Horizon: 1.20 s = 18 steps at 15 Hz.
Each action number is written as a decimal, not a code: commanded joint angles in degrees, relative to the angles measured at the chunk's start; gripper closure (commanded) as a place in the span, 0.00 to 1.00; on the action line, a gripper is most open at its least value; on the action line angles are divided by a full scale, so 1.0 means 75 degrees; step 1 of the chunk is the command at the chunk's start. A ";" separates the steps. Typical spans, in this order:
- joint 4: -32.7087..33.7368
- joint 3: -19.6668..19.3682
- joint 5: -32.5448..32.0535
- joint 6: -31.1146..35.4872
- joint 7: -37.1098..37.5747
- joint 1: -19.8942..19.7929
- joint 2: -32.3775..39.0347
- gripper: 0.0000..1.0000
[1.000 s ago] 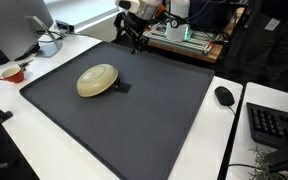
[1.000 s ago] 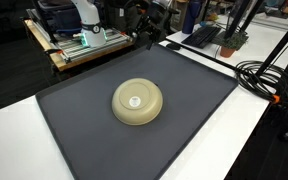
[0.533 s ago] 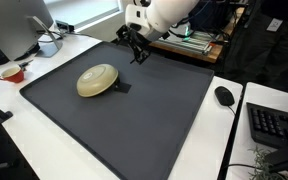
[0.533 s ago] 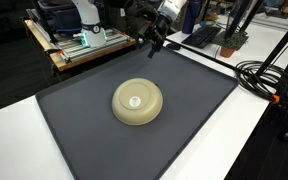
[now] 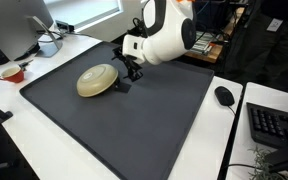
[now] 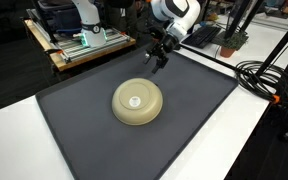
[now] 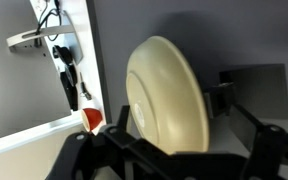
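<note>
Exterior view: gripper (image 5: 132, 70) hangs just right of upturned cream bowl (image 5: 97, 80) on dark mat (image 5: 134, 130).
Exterior view: gripper (image 6: 159, 58) beyond bowl (image 6: 137, 102), apart.
Wrist view: fingers (image 7: 84, 148) spread wide, empty; bowl (image 7: 169, 95) ahead.

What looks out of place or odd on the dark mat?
The cream round bowl lies upside down on the dark grey mat, with its base ring facing up. Nothing looks spilled or broken. The open tool hangs near the bowl and does not touch it.

The wrist view's bottom edge crops the end effector (image 7: 172, 152), whose dark frame hides the bowl (image 7: 169, 95)'s lower rim.
</note>
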 commanded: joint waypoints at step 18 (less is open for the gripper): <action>0.1808 -0.0381 -0.1376 -0.1484 0.1518 0.0567 0.2039 0.00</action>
